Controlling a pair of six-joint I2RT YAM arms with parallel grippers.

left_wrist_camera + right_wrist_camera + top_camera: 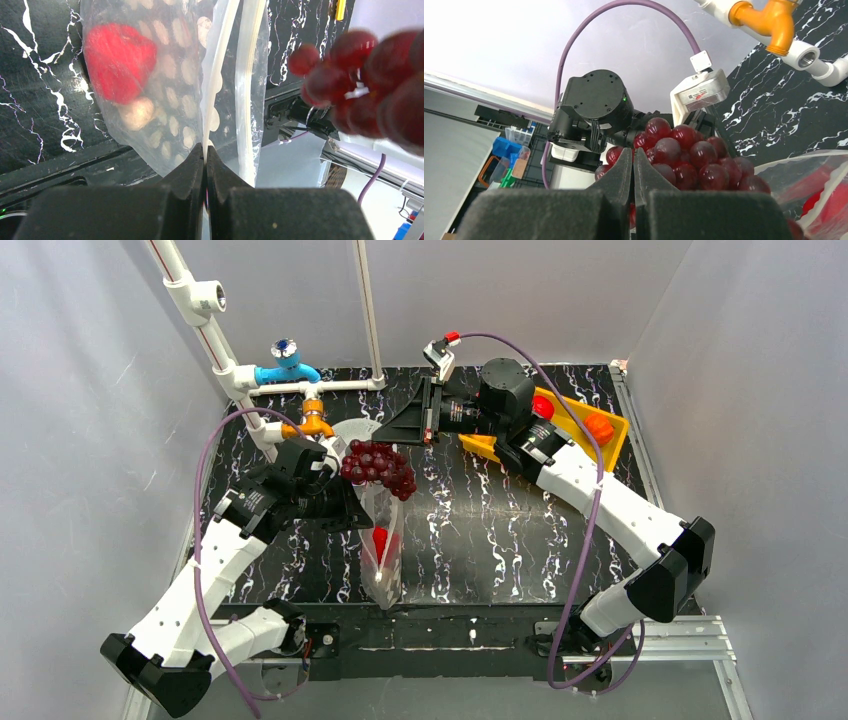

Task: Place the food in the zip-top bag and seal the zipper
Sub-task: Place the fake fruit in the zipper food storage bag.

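The clear dotted zip-top bag (383,558) hangs upright from my left gripper (340,502), with a red pepper (379,540) inside. In the left wrist view my left gripper (206,150) is shut on one mouth edge of the bag (175,100). The pale zipper strips (247,75) stand apart, and the red pepper (117,62) shows through the plastic. My right gripper (378,440) is shut on the dark purple grapes (378,468) and holds them just above the bag's mouth. In the right wrist view the grapes (694,155) bulge around the closed fingers (633,152), over the bag (809,175).
A yellow tray (612,452) at the back right holds a red fruit (543,406) and an orange one (598,426). A white pipe frame with a blue tap (285,368) and an orange tap (313,422) stands at the back left, close to the grapes.
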